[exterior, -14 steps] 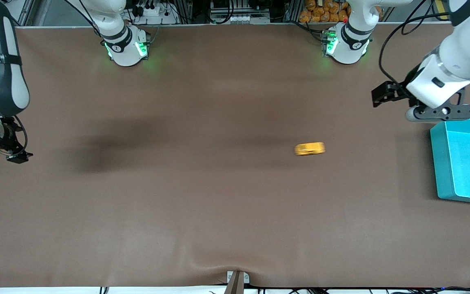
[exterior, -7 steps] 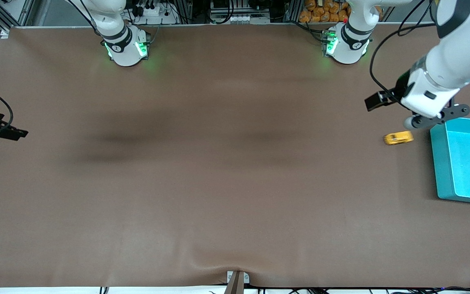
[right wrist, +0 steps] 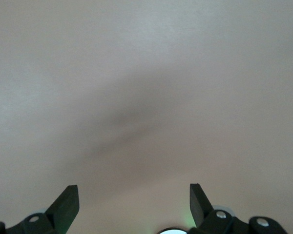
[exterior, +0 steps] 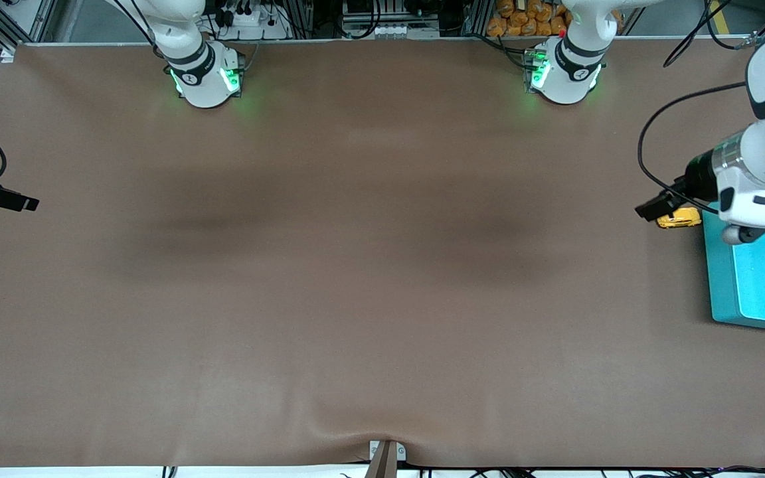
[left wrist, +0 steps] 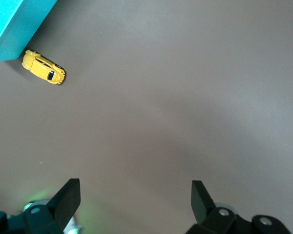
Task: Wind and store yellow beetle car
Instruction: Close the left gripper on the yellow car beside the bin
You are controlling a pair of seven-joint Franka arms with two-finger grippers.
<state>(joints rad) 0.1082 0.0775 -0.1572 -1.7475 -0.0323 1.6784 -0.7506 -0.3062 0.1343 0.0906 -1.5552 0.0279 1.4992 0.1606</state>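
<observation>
The yellow beetle car (exterior: 680, 218) stands on the brown table beside the wall of the teal bin (exterior: 721, 285), at the left arm's end. In the left wrist view the car (left wrist: 44, 68) sits at the bin's corner (left wrist: 12, 27). My left gripper (exterior: 649, 210) hangs open and empty in the air over the table next to the car, and its fingers (left wrist: 68, 197) are far apart. My right gripper (exterior: 14, 200) waits open and empty at the right arm's end of the table, its fingers (right wrist: 66, 200) over bare table.
The open teal bin lies at the left arm's end of the table. The two arm bases (exterior: 206, 76) (exterior: 565, 73) stand along the table's edge farthest from the camera. A small metal bracket (exterior: 386, 455) sits at the nearest edge.
The car has rolled across the table toward the left arm's end and now stands by the bin. My left gripper has swung over to beside it. My right gripper has drawn back to the table's end.
</observation>
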